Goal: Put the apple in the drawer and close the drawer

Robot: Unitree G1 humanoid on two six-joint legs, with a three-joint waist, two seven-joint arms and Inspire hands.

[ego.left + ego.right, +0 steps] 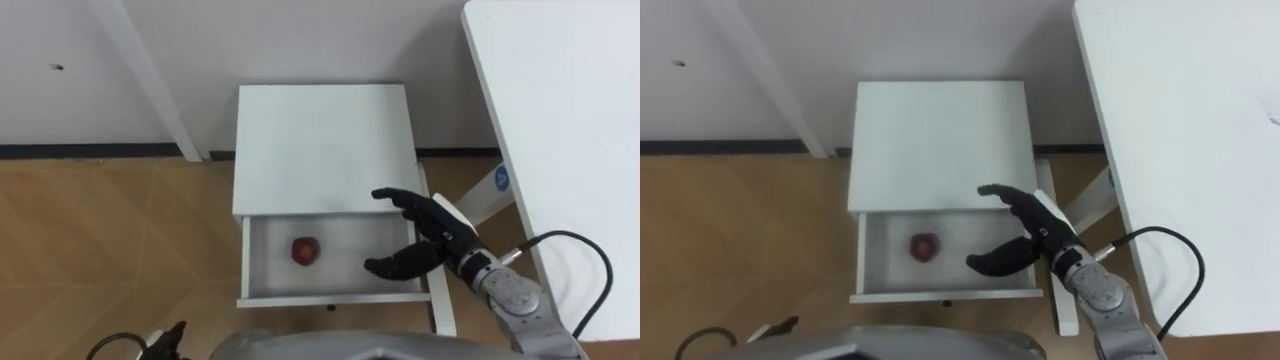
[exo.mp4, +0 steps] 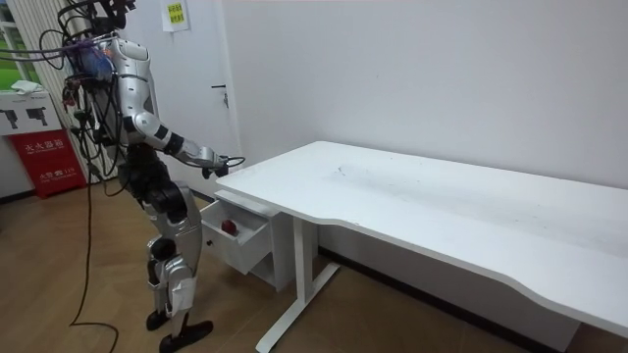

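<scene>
The right hand (image 1: 428,238) hovers over the right part of the open white drawer (image 1: 340,296), wrist tilted, fingers spread, thumb apart, gripping nothing. To its left, a red apple (image 1: 305,250) lies on the drawer floor. A white desk (image 1: 570,120) stands to the right.

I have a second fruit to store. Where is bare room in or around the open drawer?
The cabinet top is entirely bare, as is the desk beside it. In the drawer, free floor lies between the apple and the left wall. The drawer's right part is crowded: the open right robot hand hangs over it.
</scene>
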